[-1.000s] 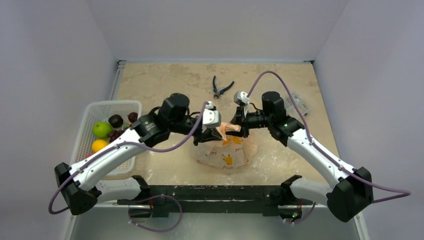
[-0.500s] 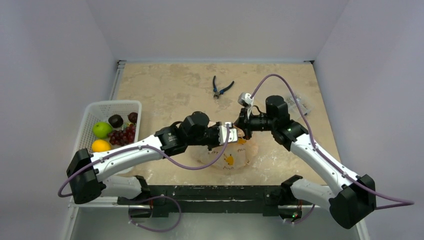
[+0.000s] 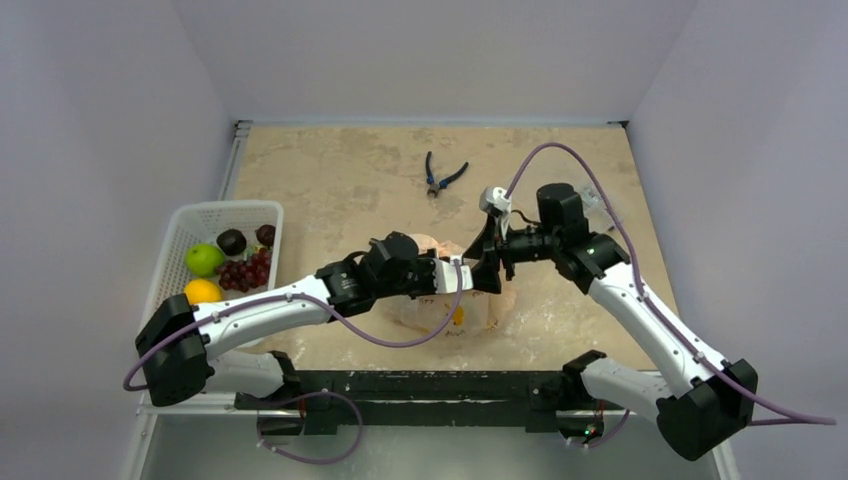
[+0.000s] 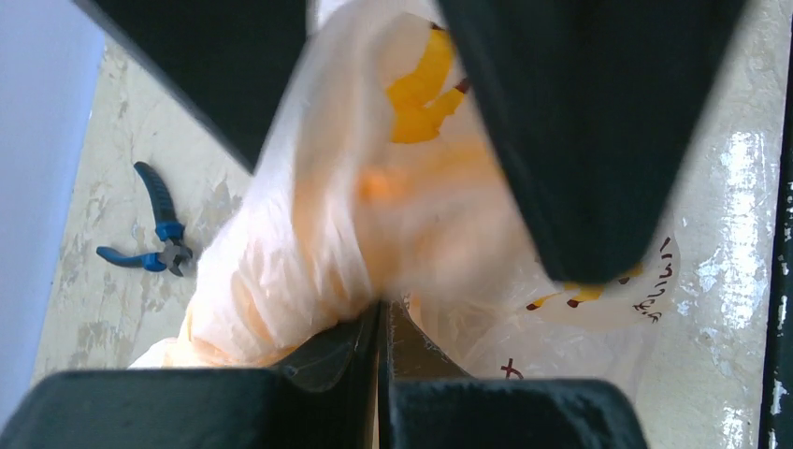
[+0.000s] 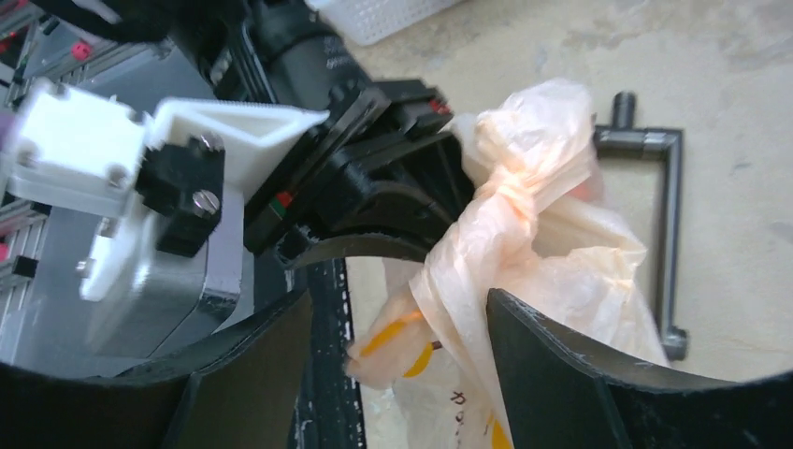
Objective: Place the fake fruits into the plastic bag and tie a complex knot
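From above, the left arm [image 3: 262, 305] is stretching low from its base at the near left edge toward the middle of the table [image 3: 330, 180], with the forearm nearly level and the wrist pointing right. The left gripper [image 3: 469, 277] is sitting on top of the bag [image 3: 455, 318], which is lying slumped at the table's near middle. The right arm [image 3: 640, 305] is slanting up and left from the near right corner to a raised elbow. From there it is bending back left, so the right gripper [image 3: 491, 262] is meeting the left one over the bag. The fruits [image 3: 203, 259] are lying in the basket [image 3: 225, 207] at the left edge, well apart from the bag: green, orange, grapes and dark balls. Pliers [image 3: 443, 178] are lying farther back.

In the left wrist view, the left gripper [image 4: 382, 313] is pinching a fold of the bag [image 4: 281, 253], its fingers pressed together with only film between. Beyond it, the right fingers [image 4: 570, 140] are standing wide apart with the bag's bunched top between them. The pliers [image 4: 150, 238] are showing at the left.

In the right wrist view, the right gripper [image 5: 400, 313] is gaping, straddling the bag's twisted neck, with the film brushing one finger only. The knot [image 5: 512, 182] is bunching just above. The left gripper [image 5: 432, 220] is clamping the bag [image 5: 580, 281] right beside it.
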`<state>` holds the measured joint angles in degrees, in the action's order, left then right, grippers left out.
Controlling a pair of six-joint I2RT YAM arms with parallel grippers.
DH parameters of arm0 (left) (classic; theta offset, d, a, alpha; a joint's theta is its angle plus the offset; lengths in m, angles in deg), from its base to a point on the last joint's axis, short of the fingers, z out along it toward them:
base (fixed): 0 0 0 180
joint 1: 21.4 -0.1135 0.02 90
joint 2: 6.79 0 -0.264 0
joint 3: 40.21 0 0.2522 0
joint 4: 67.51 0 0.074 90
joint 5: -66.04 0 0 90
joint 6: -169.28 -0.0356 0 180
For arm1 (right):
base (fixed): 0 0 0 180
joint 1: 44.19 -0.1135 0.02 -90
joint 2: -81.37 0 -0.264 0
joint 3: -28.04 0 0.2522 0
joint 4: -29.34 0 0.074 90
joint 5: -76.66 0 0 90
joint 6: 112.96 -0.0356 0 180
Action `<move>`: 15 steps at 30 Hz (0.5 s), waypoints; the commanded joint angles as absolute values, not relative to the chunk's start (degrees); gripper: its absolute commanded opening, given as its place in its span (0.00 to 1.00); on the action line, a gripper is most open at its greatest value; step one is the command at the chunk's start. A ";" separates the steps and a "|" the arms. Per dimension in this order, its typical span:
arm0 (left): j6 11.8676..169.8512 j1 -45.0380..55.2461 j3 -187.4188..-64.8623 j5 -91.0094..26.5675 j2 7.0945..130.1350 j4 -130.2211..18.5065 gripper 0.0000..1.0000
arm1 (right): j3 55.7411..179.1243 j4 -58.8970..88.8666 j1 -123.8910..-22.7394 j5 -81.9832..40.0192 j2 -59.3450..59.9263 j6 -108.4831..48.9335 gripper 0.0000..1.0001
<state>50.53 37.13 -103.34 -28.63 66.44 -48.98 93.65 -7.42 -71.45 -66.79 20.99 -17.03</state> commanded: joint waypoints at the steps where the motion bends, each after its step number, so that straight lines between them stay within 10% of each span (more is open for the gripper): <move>1: 49.70 36.84 -102.43 -30.23 63.63 -52.81 0.00 | 102.74 -15.96 -65.63 -73.57 19.52 -9.83 0.72; 15: 56.16 35.15 -105.13 -35.78 62.75 -53.85 0.00 | 100.20 -16.70 -63.71 -67.22 23.84 2.20 0.87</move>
